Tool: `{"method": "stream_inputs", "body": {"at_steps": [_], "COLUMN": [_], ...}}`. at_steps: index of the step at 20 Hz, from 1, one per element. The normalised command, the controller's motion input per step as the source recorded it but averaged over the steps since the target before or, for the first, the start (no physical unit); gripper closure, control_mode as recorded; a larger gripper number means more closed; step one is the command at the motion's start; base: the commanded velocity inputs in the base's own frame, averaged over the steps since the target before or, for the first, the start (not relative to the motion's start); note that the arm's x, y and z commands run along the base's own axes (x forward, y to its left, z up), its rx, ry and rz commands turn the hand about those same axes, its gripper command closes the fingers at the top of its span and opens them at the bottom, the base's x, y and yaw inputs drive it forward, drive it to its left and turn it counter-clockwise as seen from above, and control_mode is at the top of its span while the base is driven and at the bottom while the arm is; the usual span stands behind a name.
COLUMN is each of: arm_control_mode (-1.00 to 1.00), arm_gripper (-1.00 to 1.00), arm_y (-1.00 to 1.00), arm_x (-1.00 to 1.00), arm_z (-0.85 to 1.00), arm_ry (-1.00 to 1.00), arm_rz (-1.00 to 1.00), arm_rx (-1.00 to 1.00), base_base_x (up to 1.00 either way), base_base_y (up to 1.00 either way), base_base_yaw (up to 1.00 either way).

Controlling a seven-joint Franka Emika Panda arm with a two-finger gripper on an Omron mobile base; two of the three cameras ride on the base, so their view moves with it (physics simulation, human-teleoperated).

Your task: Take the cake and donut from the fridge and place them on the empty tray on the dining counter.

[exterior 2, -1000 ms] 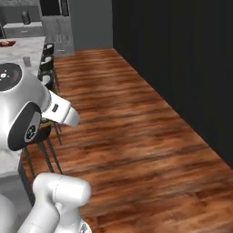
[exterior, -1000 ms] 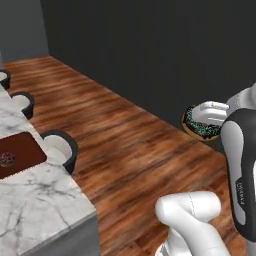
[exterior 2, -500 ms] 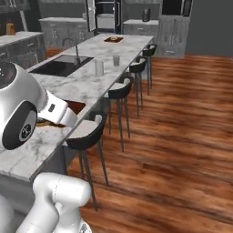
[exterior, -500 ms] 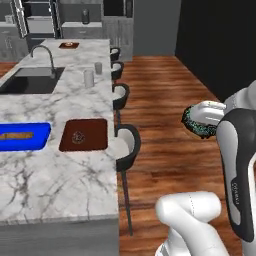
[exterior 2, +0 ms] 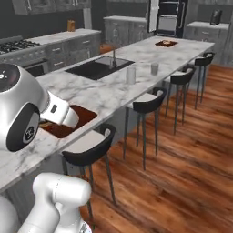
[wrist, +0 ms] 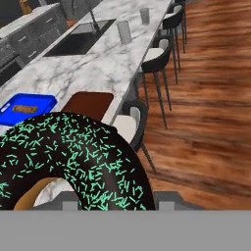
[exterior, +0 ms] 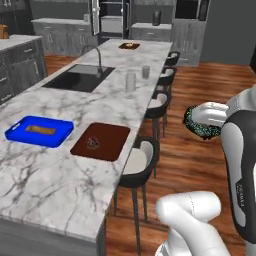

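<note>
The gripper (exterior: 200,121) was closed on the donut (exterior: 201,123), its jaws roughly halfway open around the ring, holding it in the air over the wooden floor (exterior: 200,165), off the stool side of the dining counter (exterior: 60,175) and well apart from it. In the hand view the donut (wrist: 73,157) sat right at the fingers, its dark frosting and green sprinkles crowding the lower left, with the tan base showing at the hole. The tray (exterior: 101,141) lay flat on the dining counter near its stool-side edge, and the cake (exterior: 92,143) already rested on the tray, toward its left part. Just beside the tray, farther from the stools, was a blue tray (exterior: 39,131) (a brown bar lay in it). Beyond these on the counter were a sink (exterior: 78,80) and 2 cups (exterior: 130,81), and another small tray (exterior: 129,46) at the far end. Black stools (exterior: 137,162) lined the counter's edge, between the counter and the held donut. The fridge (exterior: 111,20) stood past the counter's far end, its door open.
</note>
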Motion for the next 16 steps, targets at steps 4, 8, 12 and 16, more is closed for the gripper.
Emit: {"method": "stream_inputs", "body": {"at_steps": [4,8,12,16], "arm_control_mode": [1.0,1.0,1.0,1.0], "arm_gripper": [1.0,1.0,1.0,1.0], "arm_y": [0.0,0.0,0.0,0.0], "arm_x": [0.0,0.0,0.0,0.0], "arm_z": [0.0,0.0,0.0,0.0], "arm_ry": [0.0,0.0,0.0,0.0], "arm_rz": [0.0,0.0,0.0,0.0], "arm_rx": [0.0,0.0,0.0,0.0], "base_base_x": [1.0,1.0,1.0,1.0], "base_base_y": [-0.05,0.06,0.0,0.0], "base_base_yaw": [0.46,0.6,0.83,0.79]}}
